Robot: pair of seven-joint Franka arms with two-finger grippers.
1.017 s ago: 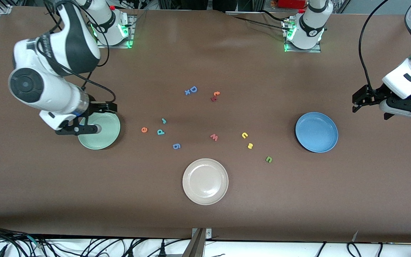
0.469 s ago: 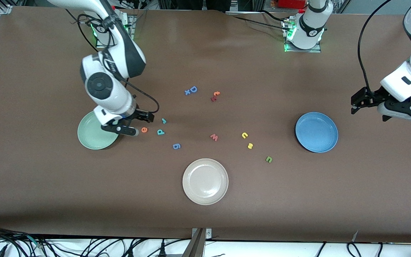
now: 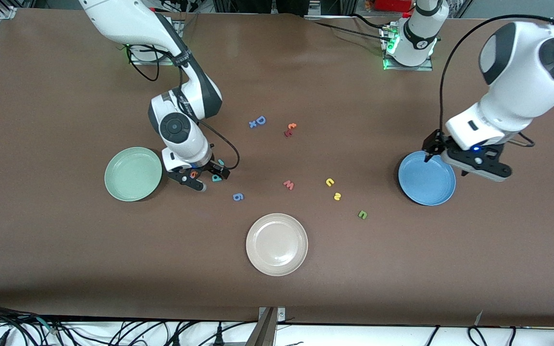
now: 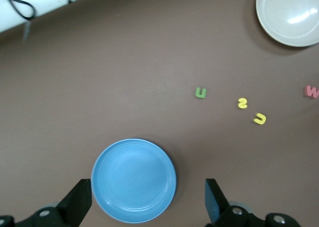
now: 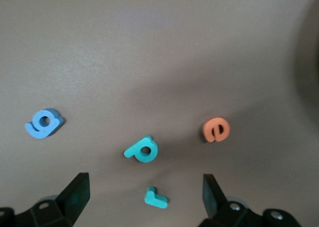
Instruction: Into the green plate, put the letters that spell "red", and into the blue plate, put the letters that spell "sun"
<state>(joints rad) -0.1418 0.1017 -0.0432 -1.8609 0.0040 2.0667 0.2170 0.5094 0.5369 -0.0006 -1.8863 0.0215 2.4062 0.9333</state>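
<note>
My right gripper point(image 3: 207, 178) hangs open low over the teal "r" point(image 5: 156, 197), which shows between its fingers point(image 5: 75, 197). The teal "d" point(image 5: 142, 149) and orange "e" point(image 5: 216, 130) lie just past it on the table. Beside them sits the empty green plate point(image 3: 133, 173). Open as well, my left gripper point(image 3: 464, 161) hovers above the empty blue plate point(image 4: 133, 180). The yellow "u" point(image 3: 329, 181), yellow "s" point(image 3: 337, 196) and dark green "n" point(image 3: 362, 214) lie on the table between that plate and the table's middle.
A blue "g" point(image 3: 238, 196) lies close to the "d", and a pinkish "w" point(image 3: 288, 184) near the "u". A blue "D" point(image 3: 259, 121) and orange-red letters point(image 3: 290, 129) lie nearer the bases. A beige plate point(image 3: 276, 244) sits nearest the camera.
The right arm swung from over the green plate to the "r", "e" and "d". The left arm came in from the table's end to above the blue plate. Both grippers stayed open.
</note>
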